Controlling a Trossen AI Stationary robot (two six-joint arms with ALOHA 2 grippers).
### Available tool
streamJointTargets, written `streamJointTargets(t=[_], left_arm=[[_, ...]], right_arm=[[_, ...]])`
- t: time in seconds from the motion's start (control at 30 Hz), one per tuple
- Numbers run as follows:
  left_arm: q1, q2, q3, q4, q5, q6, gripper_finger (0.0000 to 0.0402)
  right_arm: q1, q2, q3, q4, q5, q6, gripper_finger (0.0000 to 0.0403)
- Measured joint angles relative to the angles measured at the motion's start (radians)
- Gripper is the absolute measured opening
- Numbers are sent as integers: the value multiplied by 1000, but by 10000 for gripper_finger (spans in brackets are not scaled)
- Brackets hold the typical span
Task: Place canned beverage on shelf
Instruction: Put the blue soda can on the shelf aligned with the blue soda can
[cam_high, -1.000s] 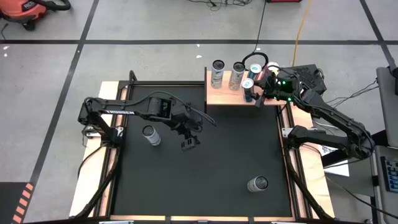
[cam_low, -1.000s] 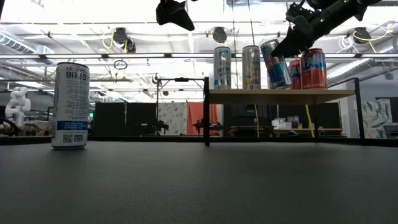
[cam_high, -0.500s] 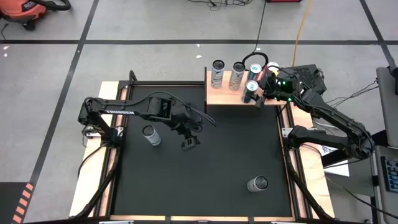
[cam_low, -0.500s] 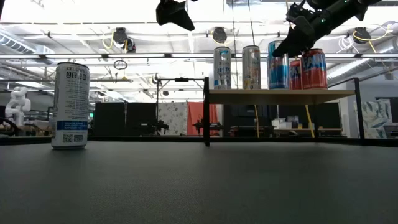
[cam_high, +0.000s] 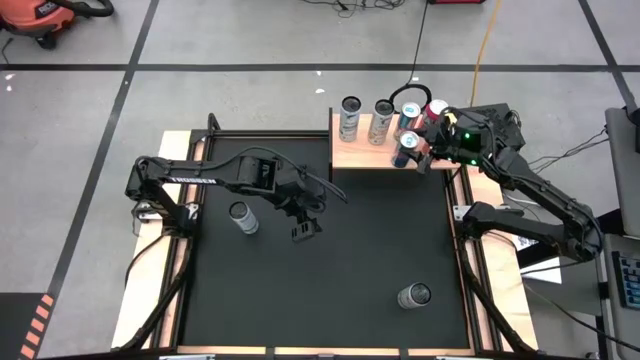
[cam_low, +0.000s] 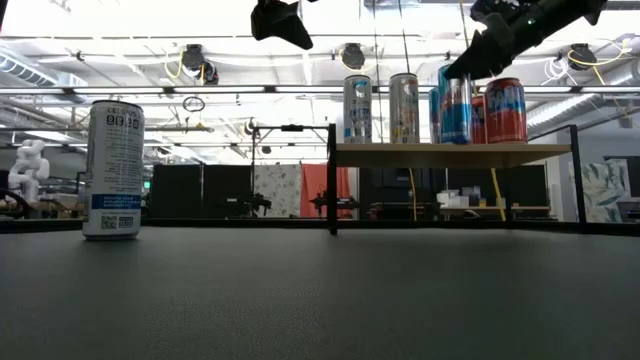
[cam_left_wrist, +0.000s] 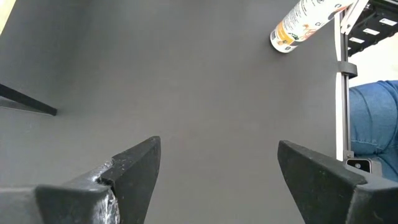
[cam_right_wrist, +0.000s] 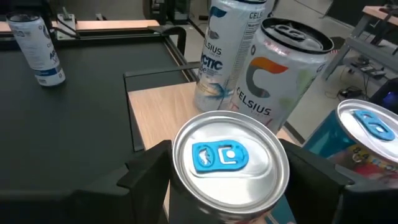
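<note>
Six cans stand on the shelf (cam_high: 365, 155); two more wait on the table (cam_high: 350, 260), one near the left arm (cam_high: 242, 217), one toward the front right (cam_high: 414, 295).

- Task can (cam_right_wrist: 230, 168): the one with the blue tab, upright on the shelf's front edge, just beside a tall silver can (cam_right_wrist: 280, 68) and a red one (cam_high: 435, 110).
- Right gripper (cam_high: 422, 150): its fingers (cam_right_wrist: 146, 171) straddle this can's top. They look spread, each a sliver off the wall, not pinching.
- Left gripper (cam_high: 305, 228): hangs over the middle of the table, fingers wide apart and empty.

Handling, as a judgement:
- Thin metal wall, smooth and printed, so expect it to be slippery and to dent under a hard squeeze.
- If sealed and full, it is bottom-steady but heavy enough to slide in a loose grip.
- It is tall and narrow, so a sideways nudge tips it into its neighbours.
- For the next cans, take hold across the round wall just below the top rim, fingers square to it, with moderate force.
</note>
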Motion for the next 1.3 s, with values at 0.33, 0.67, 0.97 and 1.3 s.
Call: streamJointTargets(t=[0.33,0.67,0.97,1.3], left_arm=[[0,0,0,0,0,-1,322],[0,0,0,0,0,0,322],[0,0,0,0,0,0,322],[0,0,0,0,0,0,322]], right_arm=[[0,-4,0,-6,101,-11,258],[0,-13,0,-9,99,-16,258],[0,-14,0,12,98,-35,258],[0,-14,0,17,97,-9,258]])
